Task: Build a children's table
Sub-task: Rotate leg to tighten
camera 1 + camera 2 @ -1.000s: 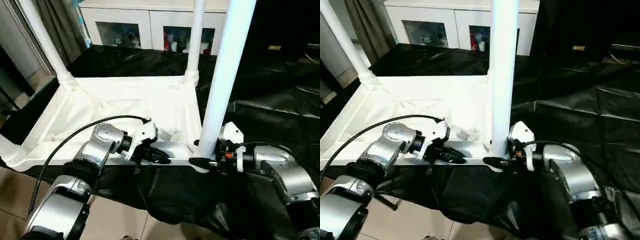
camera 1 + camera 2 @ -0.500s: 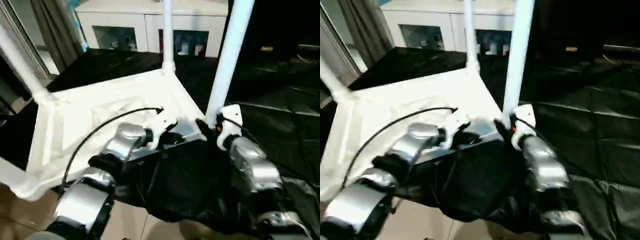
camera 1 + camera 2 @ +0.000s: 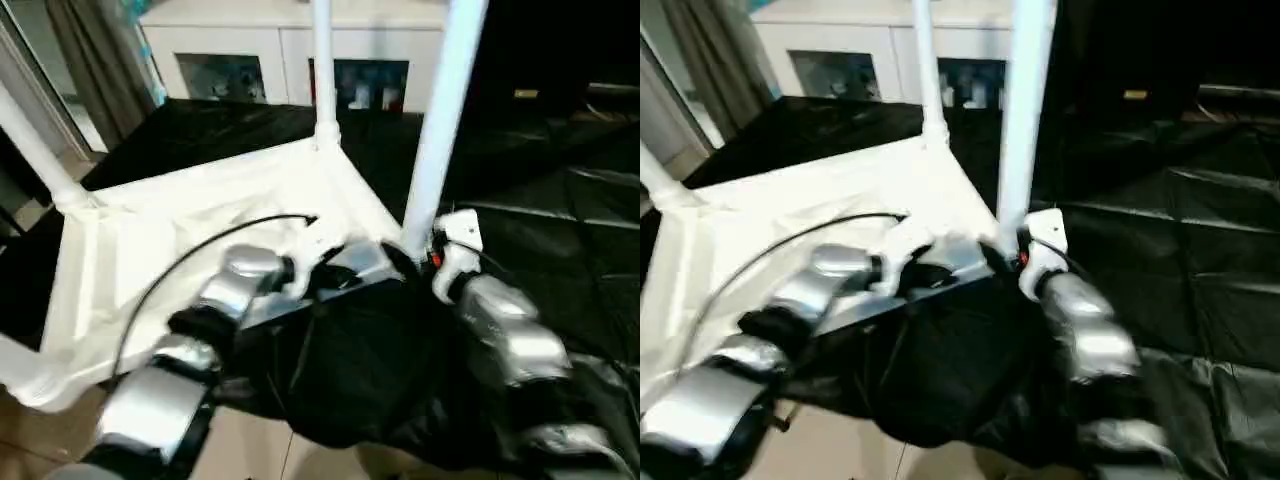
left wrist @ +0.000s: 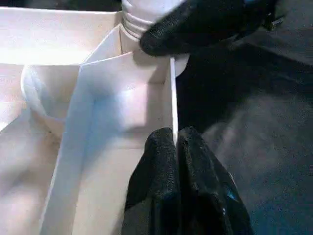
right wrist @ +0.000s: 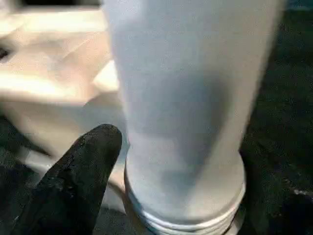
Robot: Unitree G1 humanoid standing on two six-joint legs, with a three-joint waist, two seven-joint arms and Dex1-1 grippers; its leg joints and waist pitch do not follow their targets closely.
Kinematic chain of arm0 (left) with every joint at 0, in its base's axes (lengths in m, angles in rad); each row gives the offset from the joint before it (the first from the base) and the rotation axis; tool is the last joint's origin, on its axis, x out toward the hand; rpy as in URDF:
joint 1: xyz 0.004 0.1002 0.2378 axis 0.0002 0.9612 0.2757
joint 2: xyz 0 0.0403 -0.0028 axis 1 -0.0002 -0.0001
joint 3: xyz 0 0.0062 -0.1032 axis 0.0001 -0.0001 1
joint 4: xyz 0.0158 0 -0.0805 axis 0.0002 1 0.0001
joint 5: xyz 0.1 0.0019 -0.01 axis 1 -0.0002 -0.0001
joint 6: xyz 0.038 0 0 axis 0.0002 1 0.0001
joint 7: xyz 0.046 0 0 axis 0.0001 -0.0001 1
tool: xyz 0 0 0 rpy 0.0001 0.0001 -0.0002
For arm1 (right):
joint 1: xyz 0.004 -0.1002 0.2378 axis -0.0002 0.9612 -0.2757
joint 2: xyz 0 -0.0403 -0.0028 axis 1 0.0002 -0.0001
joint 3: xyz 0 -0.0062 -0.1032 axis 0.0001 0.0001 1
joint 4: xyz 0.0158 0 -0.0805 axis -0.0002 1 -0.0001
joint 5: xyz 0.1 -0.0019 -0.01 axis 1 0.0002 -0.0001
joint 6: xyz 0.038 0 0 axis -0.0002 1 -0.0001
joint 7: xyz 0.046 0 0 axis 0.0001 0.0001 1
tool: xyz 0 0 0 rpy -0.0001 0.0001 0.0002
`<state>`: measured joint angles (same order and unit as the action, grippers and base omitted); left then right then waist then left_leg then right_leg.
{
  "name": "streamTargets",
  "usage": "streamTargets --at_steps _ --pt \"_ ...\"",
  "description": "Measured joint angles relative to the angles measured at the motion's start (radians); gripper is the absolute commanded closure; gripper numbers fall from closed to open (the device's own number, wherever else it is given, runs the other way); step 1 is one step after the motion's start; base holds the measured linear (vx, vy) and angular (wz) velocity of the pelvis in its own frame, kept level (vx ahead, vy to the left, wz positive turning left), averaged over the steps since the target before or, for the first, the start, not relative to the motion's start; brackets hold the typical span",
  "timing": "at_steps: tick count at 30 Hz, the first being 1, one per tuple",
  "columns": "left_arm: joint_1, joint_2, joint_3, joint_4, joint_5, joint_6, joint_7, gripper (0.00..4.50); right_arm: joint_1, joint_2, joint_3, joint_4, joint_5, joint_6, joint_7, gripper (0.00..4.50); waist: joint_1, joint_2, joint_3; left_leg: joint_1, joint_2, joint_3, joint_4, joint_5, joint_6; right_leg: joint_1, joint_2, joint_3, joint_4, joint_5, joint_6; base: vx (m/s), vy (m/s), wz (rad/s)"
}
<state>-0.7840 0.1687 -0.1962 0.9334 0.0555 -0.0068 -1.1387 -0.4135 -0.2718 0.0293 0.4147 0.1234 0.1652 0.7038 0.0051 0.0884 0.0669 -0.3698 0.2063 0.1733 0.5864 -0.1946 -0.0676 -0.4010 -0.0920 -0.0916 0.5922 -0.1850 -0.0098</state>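
The children's table lies upside down, its white ribbed top (image 3: pixel 180 220) skewed, one corner towards me. Four tube legs stand in corner sockets: a near leg (image 3: pixel 437 130), a far leg (image 3: pixel 322 70) and two left legs (image 3: pixel 35 150). My left gripper (image 4: pixel 174 142) is shut on the thin rim wall of the top, a short way from the near leg's socket. At that leg's base my right gripper (image 3: pixel 415 258) straddles the tube, open, with one black finger (image 5: pixel 88 166) beside the threaded collar.
Black sheeting (image 3: pixel 560 200) covers the surface under and to the right of the table. A white cabinet with glass doors (image 3: pixel 260 40) stands behind. Grey curtains (image 3: pixel 90 60) hang at the back left, and beige floor tiles (image 3: pixel 40 440) show at the near left.
The table top has swung round under my grippers, from square-on to corner-first. The far leg has shifted left. Both forearms have moved too.
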Motion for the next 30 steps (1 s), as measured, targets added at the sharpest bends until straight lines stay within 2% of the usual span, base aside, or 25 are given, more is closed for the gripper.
streamTargets --at_steps 5,10,12,17,18,21,25,30 --pt "0.028 0.055 -0.029 -0.059 -0.024 -0.014 -0.154 4.50 0.057 -0.112 0.075 -0.106 0.026 0.002 0.211 0.79 0.022 -0.001 0.000 -0.002 0.000 0.000 0.001 -0.001 0.002 -0.004 -0.001 -0.001 0.000 -0.005 -0.002 0.000 0.000 0.00" --pt "0.061 0.100 -0.042 -0.115 -0.038 -0.007 -0.259 4.50 0.083 -0.173 0.098 -0.170 0.067 0.031 0.358 0.79 0.033 -0.004 0.002 -0.003 0.000 0.001 0.004 -0.003 0.004 -0.005 -0.002 -0.001 0.001 -0.005 -0.002 0.000 0.000 0.00" --pt "0.077 0.113 -0.050 -0.140 -0.043 0.005 -0.293 4.50 0.093 -0.185 0.100 -0.180 0.082 0.043 0.399 1.10 0.036 -0.005 0.003 -0.003 0.000 0.001 0.005 -0.002 0.004 -0.004 -0.002 -0.001 0.001 -0.005 -0.002 0.000 0.000 0.00" --pt "0.090 0.126 -0.059 -0.168 -0.053 0.021 -0.316 4.50 0.094 -0.203 0.112 -0.196 0.105 0.065 0.435 1.35 0.036 -0.006 0.004 -0.003 0.000 0.002 0.005 -0.002 0.003 -0.004 -0.002 0.000 0.002 -0.005 -0.003 0.000 0.000 0.00" --pt "0.091 0.123 -0.059 -0.168 -0.054 0.021 -0.316 4.50 0.095 -0.202 0.113 -0.197 0.106 0.067 0.435 1.53 0.036 -0.006 0.004 -0.003 0.000 0.002 0.005 -0.002 0.003 -0.004 -0.002 0.000 0.003 -0.005 -0.003 0.000 0.000 0.00" --pt "0.093 0.115 -0.057 -0.167 -0.051 0.021 -0.292 4.50 0.103 -0.179 0.112 -0.197 0.100 0.071 0.408 1.66 0.036 -0.006 0.004 -0.003 0.000 0.002 0.005 -0.002 0.003 -0.004 -0.002 0.000 0.003 -0.005 -0.003 0.000 0.000 0.00" --pt "0.085 0.092 -0.048 -0.149 -0.038 0.010 -0.213 4.50 0.102 -0.146 0.085 -0.184 0.086 0.086 0.311 1.78 0.033 -0.006 0.003 0.000 0.000 0.003 0.006 -0.002 0.003 -0.002 -0.002 0.001 0.003 -0.005 -0.003 0.000 0.000 0.00" --pt "0.023 0.006 -0.017 -0.043 -0.008 0.021 0.024 4.50 0.037 0.007 0.002 -0.078 0.011 0.088 -0.051 1.80 0.020 -0.008 0.003 0.004 -0.001 0.003 0.005 -0.004 -0.005 0.003 -0.002 0.004 0.002 -0.004 -0.003 0.000 0.000 0.00"
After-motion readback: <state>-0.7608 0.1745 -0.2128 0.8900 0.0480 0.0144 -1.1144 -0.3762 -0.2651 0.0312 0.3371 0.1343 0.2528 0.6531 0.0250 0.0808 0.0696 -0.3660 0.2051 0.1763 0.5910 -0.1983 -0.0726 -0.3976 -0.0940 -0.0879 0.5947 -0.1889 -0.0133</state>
